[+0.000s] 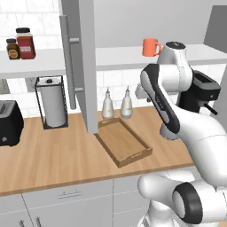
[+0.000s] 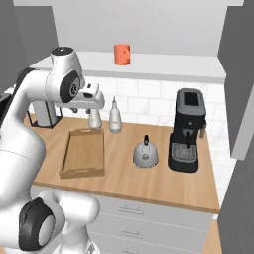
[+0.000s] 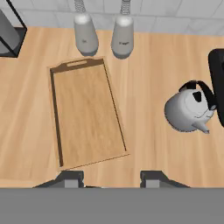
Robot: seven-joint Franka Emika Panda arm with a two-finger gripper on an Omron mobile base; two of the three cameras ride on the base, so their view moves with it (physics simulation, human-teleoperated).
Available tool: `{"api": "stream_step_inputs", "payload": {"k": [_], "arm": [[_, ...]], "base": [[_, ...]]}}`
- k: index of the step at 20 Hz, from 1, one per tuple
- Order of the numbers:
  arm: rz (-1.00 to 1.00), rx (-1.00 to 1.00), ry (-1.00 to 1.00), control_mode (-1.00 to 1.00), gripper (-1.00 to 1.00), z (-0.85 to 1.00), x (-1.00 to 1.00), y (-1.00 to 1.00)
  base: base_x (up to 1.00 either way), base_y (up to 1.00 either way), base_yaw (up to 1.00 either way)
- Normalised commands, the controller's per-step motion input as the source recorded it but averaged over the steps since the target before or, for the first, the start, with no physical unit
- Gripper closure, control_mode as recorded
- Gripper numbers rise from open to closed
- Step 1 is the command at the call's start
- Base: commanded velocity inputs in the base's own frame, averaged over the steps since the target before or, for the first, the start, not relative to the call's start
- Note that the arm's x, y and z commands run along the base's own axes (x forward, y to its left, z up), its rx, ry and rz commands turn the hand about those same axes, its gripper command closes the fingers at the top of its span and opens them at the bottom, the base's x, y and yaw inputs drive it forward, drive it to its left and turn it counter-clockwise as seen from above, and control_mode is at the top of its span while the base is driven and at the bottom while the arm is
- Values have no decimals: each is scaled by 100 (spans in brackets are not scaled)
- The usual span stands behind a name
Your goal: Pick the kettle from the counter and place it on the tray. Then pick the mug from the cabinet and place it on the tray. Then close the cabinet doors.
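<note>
Kettle partly hidden behind the arm in the left base view. Toaster (image 1: 9,123) cut by the left edge there. Coffee machine (image 3: 217,81) sliced by the hand view's right edge, bottle (image 3: 124,31) tops cropped at its top. Labels on the jars (image 1: 21,44) too small to read.

Both base views look forward and down from behind the arm, sharing the tray (image 1: 124,142). The hand view looks straight down on the counter (image 3: 148,109).
</note>
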Motion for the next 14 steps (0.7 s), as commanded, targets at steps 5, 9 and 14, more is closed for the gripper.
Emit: {"api": "stream_step_inputs", "payload": {"k": [5,9,14], "arm": [[0,-3,-25,-100,-100,0,-19,-1],[-3,-1,-71,-100,-100,5,-70,-37],[-1,-1,-66,-100,-100,51,-39,-61]], "base": [[0,0,0],[0,0,0],[0,0,0]]}}
